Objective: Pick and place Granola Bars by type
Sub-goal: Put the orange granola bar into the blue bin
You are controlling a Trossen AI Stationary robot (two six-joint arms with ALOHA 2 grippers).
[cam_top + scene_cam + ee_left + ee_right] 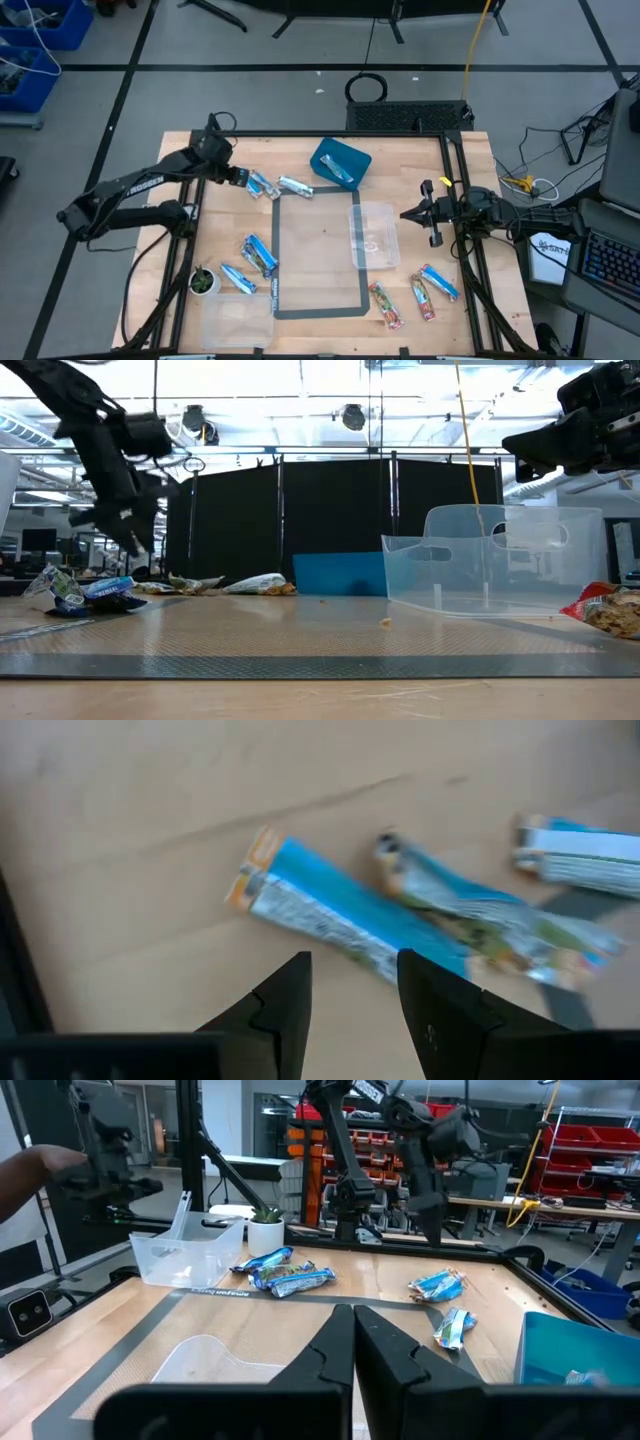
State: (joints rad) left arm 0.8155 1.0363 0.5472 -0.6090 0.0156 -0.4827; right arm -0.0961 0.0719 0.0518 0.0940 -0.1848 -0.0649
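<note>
Three blue-and-silver granola bars (262, 185) (295, 187) lie flat on the table's far left part. My left gripper (240, 178) hovers open just left of them; in its wrist view the nearest bar (330, 915) lies just beyond the open fingers (350, 990), apart from them. More blue bars (258, 252) rest near the left edge, and one (438, 282) lies beside two red-patterned bars (385, 303) at the near right. Another bar lies in the blue bin (340, 162). My right gripper (430, 215) waits shut at the table's right side, raised (353, 1330).
A clear plastic container (373, 235) stands right of centre, another (235, 320) at the near left corner beside a small green-topped pot (203, 282). A grey tape rectangle (320, 312) marks the middle. A person's hand (30, 1165) shows beyond the table.
</note>
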